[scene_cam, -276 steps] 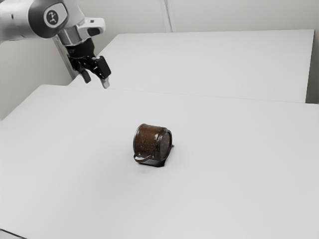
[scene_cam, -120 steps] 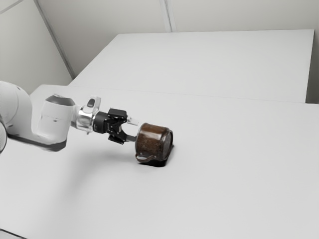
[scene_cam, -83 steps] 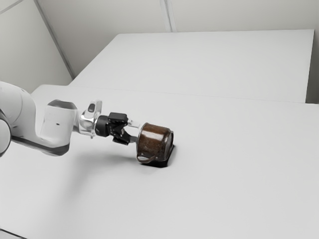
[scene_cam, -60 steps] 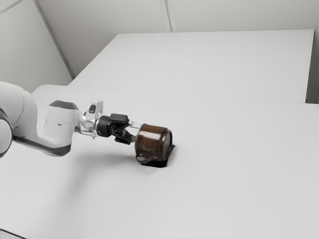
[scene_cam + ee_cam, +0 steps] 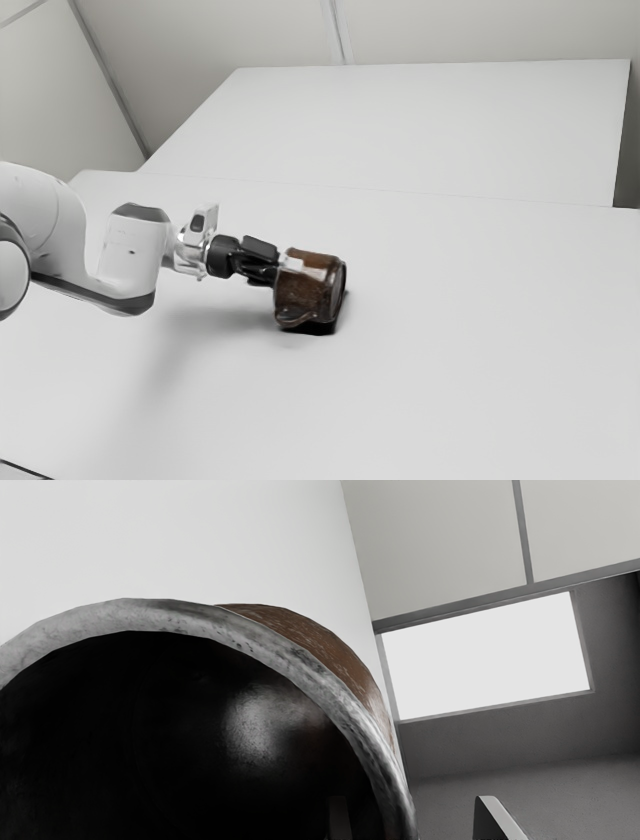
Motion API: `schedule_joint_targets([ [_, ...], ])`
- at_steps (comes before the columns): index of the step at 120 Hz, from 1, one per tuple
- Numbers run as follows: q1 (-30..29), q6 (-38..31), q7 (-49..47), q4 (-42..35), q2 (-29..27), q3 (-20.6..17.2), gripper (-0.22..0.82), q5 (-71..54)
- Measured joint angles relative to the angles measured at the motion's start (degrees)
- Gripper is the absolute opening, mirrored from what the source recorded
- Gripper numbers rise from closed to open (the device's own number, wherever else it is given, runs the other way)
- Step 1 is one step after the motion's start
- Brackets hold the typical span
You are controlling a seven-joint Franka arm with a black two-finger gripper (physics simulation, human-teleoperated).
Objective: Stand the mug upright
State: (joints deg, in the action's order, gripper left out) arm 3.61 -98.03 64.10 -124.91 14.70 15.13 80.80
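Note:
The brown mug (image 5: pixel 308 290) lies on its side on the white table, mouth toward the arm, base toward the exterior view's right and handle low on its near side. My gripper (image 5: pixel 284 269) is at the mouth, one finger outside along the mug's upper side. In the wrist view, the mug (image 5: pixel 325 645) shows its pale rim and dark inside. There the gripper (image 5: pixel 416 818) is open and straddles the rim: one finger lies inside the mouth, the other outside, with space beside the wall.
The white table (image 5: pixel 450 370) extends around the mug. Beyond it stands another white surface (image 5: pixel 430 120) in the exterior view. A dark shadow lies under the mug.
From high at the exterior view's left, my hand has come down to the mug's mouth, then moved farther right so its fingers overlap the rim. The mug has shifted slightly.

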Motion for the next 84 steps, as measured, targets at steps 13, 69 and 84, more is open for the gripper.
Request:
schedule_joint_targets([
  [13,0.0,-0.2,0.44,0.0,-0.56,-0.01,0.0,0.04],
  [69,0.09,-4.76,-2.3,16.89,-5.82,-6.36,-0.16,-21.27],
  [84,-0.06,-7.3,-6.59,20.7,-5.84,-9.44,-0.16,-43.99],
])
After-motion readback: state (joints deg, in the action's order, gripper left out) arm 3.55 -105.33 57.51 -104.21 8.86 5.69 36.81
